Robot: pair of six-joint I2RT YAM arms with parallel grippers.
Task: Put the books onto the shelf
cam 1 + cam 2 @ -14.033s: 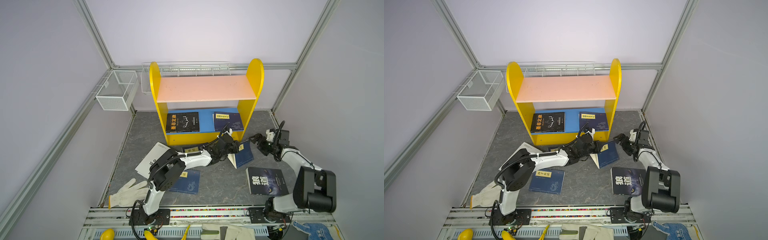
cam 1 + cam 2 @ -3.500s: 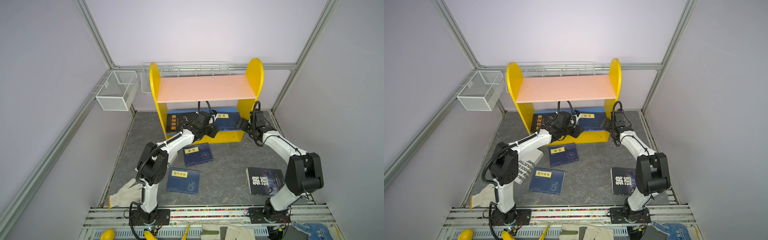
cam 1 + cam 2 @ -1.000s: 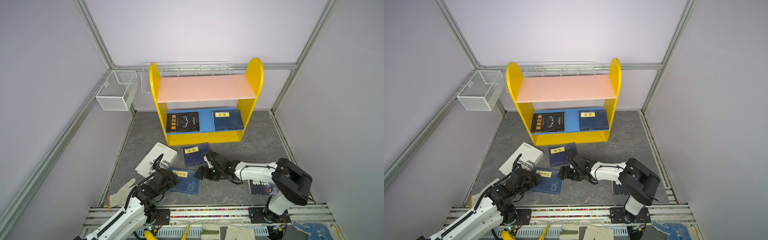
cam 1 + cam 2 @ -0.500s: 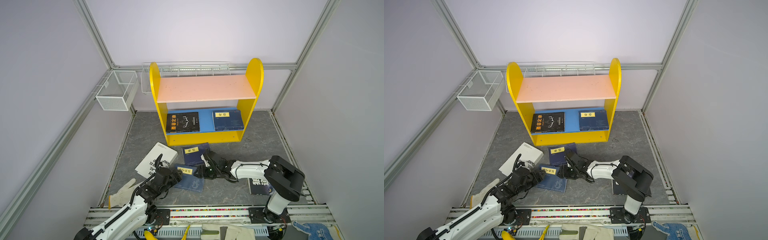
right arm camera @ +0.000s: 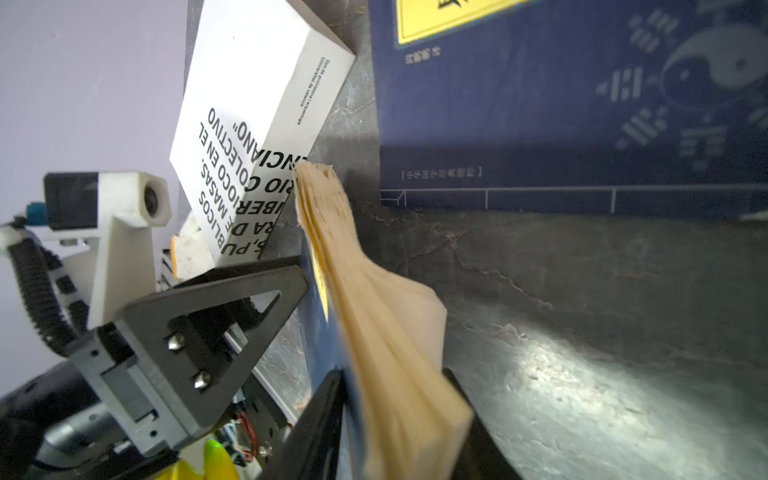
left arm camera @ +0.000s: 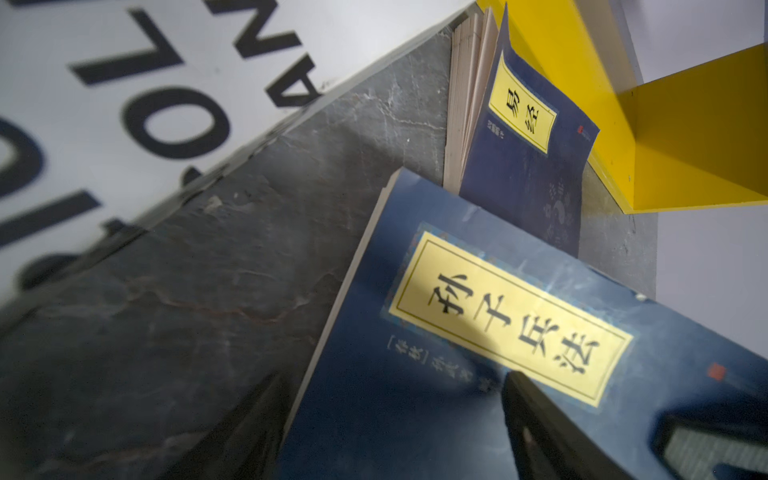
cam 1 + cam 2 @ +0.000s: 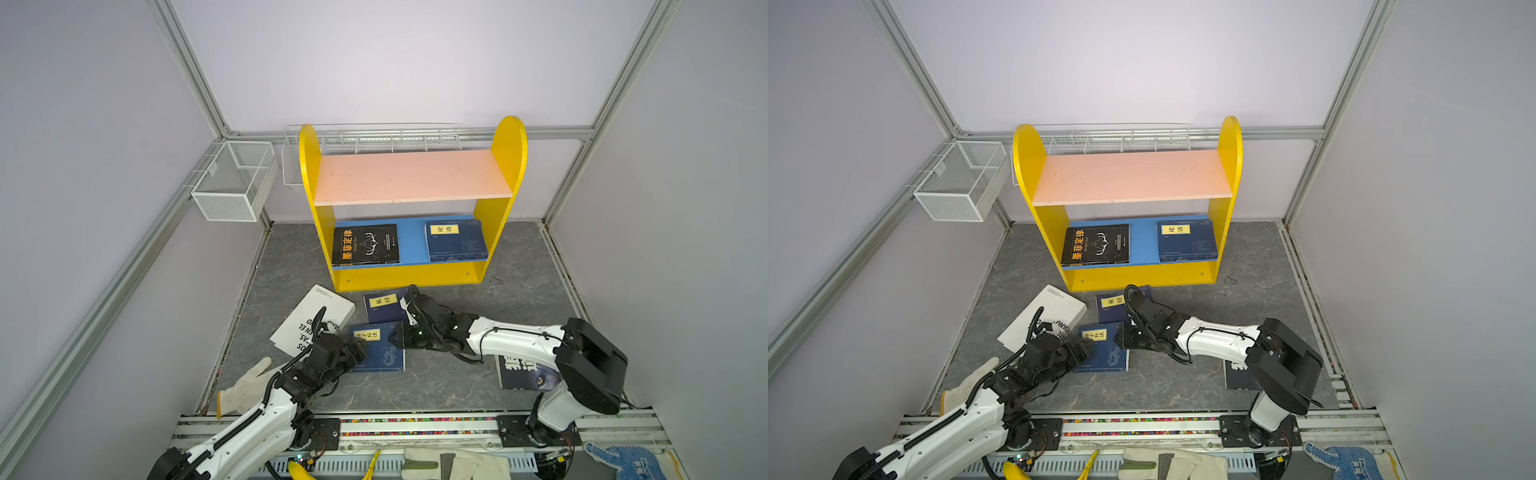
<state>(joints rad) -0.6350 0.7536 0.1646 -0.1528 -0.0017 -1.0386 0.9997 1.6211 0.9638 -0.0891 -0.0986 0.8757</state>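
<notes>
A navy book with a yellow label (image 7: 380,351) (image 6: 457,332) lies on the floor in front of the shelf (image 7: 411,176). My right gripper (image 7: 395,338) (image 5: 395,436) is shut on its right edge, pages fanned between the jaws. My left gripper (image 7: 357,347) (image 6: 395,436) stands open across that book's left edge, one finger over the cover and one over the floor. Another navy book (image 7: 384,307) and a white book (image 7: 313,320) lie close by. A wolf-eye book (image 7: 525,372) lies under my right arm. A black book (image 7: 365,245) and a navy one (image 7: 455,241) rest on the blue board.
A white glove (image 7: 245,392) lies at the front left beside my left arm. Wire-mesh baskets hang on the left wall (image 7: 232,180) and behind the shelf (image 7: 370,139). More gloves (image 7: 449,463) lie beyond the front rail. The pink upper board (image 7: 1129,176) is bare.
My right gripper slid left to the near navy book's right edge and closed on it. My left gripper drew back to the book's left edge. The book shifted slightly.
</notes>
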